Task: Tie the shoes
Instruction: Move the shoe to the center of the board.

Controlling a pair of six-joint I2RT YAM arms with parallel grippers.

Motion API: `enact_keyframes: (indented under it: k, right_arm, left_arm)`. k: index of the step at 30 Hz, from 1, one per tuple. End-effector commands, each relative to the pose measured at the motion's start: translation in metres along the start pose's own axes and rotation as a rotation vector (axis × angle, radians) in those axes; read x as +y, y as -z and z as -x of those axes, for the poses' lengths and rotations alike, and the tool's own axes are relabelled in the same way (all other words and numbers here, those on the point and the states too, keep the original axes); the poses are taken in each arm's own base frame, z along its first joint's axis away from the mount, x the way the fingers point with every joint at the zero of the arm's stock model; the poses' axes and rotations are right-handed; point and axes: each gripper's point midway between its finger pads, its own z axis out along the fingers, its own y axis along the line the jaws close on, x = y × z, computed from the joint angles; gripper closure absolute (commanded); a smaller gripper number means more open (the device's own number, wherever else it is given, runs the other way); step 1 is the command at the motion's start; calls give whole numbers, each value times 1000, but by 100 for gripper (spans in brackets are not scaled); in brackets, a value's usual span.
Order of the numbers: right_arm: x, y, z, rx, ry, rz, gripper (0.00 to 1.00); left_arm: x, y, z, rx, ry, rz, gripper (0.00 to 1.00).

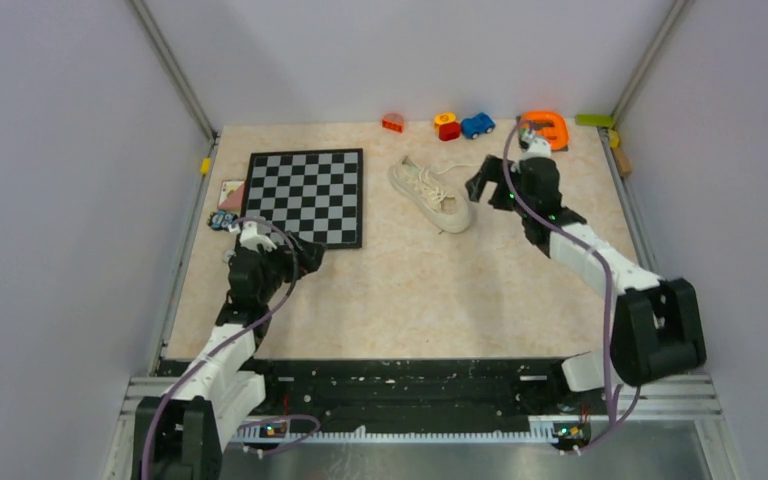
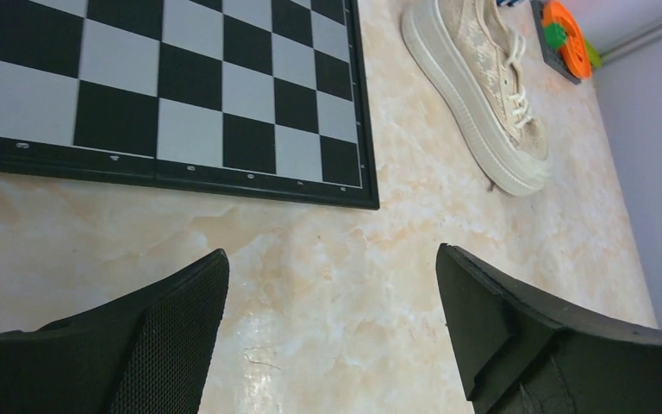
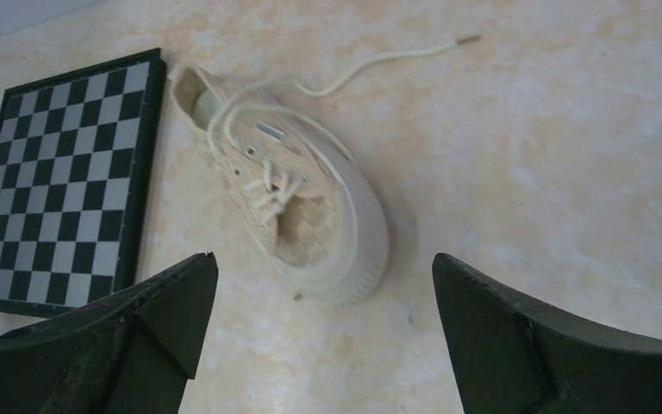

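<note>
Beige, marble-look tabletop (image 1: pixel 410 290) fills most of what you see. On its left part lies a black and grey square chessboard (image 1: pixel 305 195). Just to the right of that board, not touching it, lies the cream canvas shoe (image 1: pixel 430 195) with a thick pale sole. It sits flat on its sole. Its long line runs on a slant. The heel opening points to the far left, near the board's far corner. The round toe points to the near right.

That toe is what matters for you. Your right pincer (image 1: pixel 487 185) hangs just beside the toe, on its right side. Its two black fingers are spread wide with nothing between them. Your left pincer (image 1: pixel 305 255) is also spread wide and empty. It sits by the board's near right corner, well apart from the shoe. So the right arm is much the nearer one.

The long white laces (image 3: pixel 267 185) look loose, with no bow that I can see. One thin lace end (image 3: pixel 396 59) trails from the heel end onto the tabletop, on the side away from the board. I think your right arm should reach for it first. Your left arm has to come across to the shoe to help.
</note>
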Motion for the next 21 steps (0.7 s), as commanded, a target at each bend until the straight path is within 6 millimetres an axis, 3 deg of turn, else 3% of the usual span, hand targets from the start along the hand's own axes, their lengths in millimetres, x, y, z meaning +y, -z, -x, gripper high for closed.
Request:
enact_keyframes:
  k: [1, 5, 11, 17, 21]
  right_arm:
    - [59, -46, 28, 21, 103, 87, 5]
    - [84, -87, 30, 57, 151, 165, 11]
    - [101, -141, 34, 96, 262, 213, 19]
    - [113, -180, 18, 125, 390, 230, 23]
    - [117, -200, -7, 168, 438, 244, 28]
  left_arm:
    - [-38, -3, 21, -27, -33, -167, 8]
    - [-41, -3, 20, -19, -31, -177, 11]
    - [-42, -1, 20, -25, -40, -186, 12]
    - [-55, -1, 15, 8, -38, -265, 12]
    - [-58, -2, 14, 18, -39, -281, 14]
